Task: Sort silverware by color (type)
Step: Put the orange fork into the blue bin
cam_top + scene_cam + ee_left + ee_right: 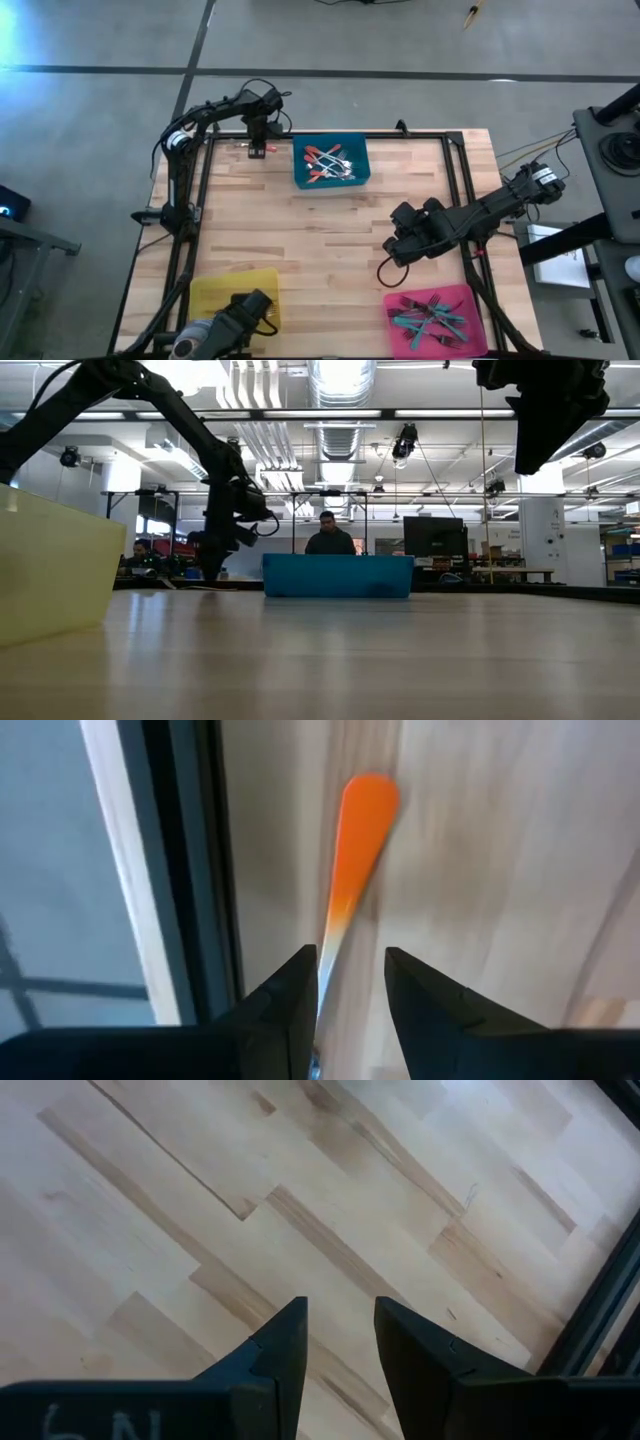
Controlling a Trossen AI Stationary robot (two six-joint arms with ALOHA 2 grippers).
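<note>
A fork with a red-orange handle lies flat on the wood near the table's far left corner, and shows in the high view as a small red fork. My left gripper points down over it, open, with the fork's silver neck between its fingers. More red-orange forks lie in the blue bin. Teal forks lie in the pink bin. My right gripper hangs open above bare wood at the middle right, with nothing between its fingers. My left gripper comes from above, pointing down, with one finger on each side of the fork's silver neck, next to the orange handle. The neck runs close along one finger. Whether it touches I cannot tell. The fork lies on the table.
A dark metal frame rail runs along the table edge right beside the fork. The yellow bin stands at the near left, partly under a robot arm. In the low view, people sit beyond the table's far edge, behind the blue bin.
</note>
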